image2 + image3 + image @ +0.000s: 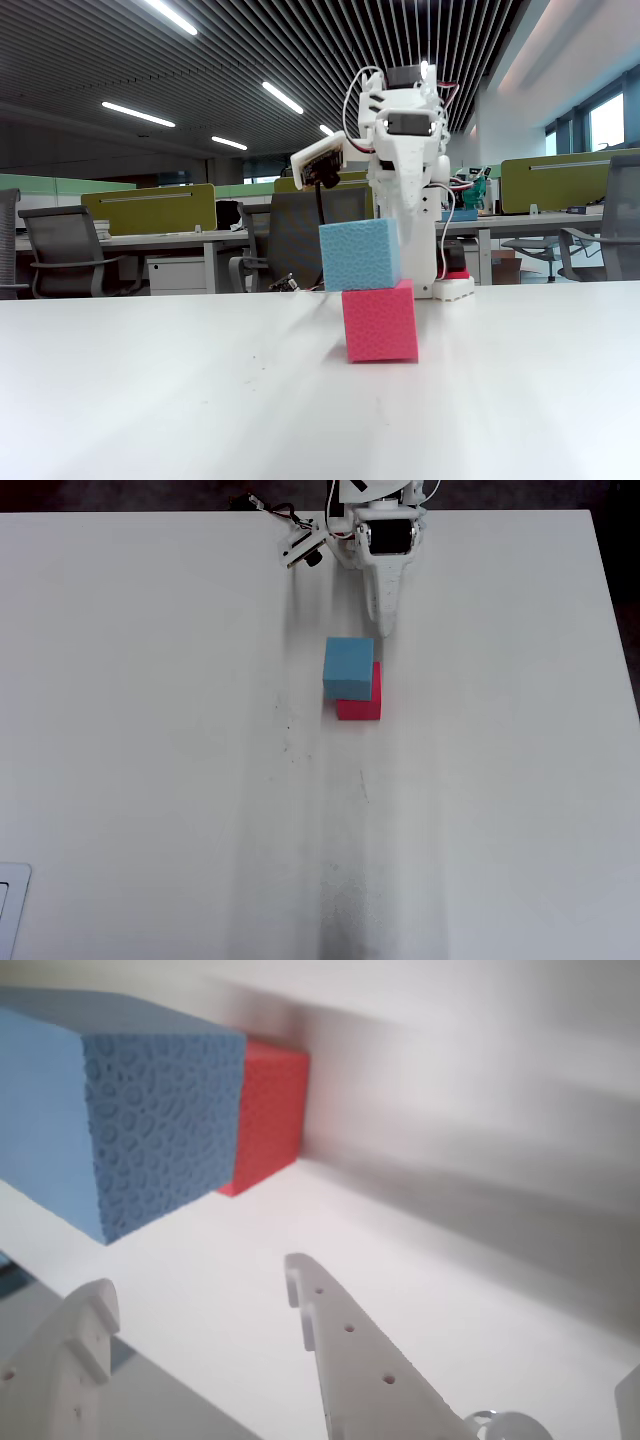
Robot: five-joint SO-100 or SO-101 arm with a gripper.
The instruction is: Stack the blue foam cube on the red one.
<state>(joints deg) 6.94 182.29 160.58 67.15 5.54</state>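
I see the blue foam cube (360, 254) sitting on the red one (380, 320), offset to the left in the fixed view, my tool (200, 1295) spread and empty nearby, so I judge only retreat remains.

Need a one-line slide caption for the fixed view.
Blue foam cube resting offset on red cube, arm behind the stack on a white table.

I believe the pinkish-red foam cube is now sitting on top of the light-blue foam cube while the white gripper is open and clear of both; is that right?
Not quite: the order is reversed. In the fixed view the light-blue foam cube sits on top of the pinkish-red foam cube, offset to the left. The rest holds: in the wrist view the white gripper is open and clear of both.
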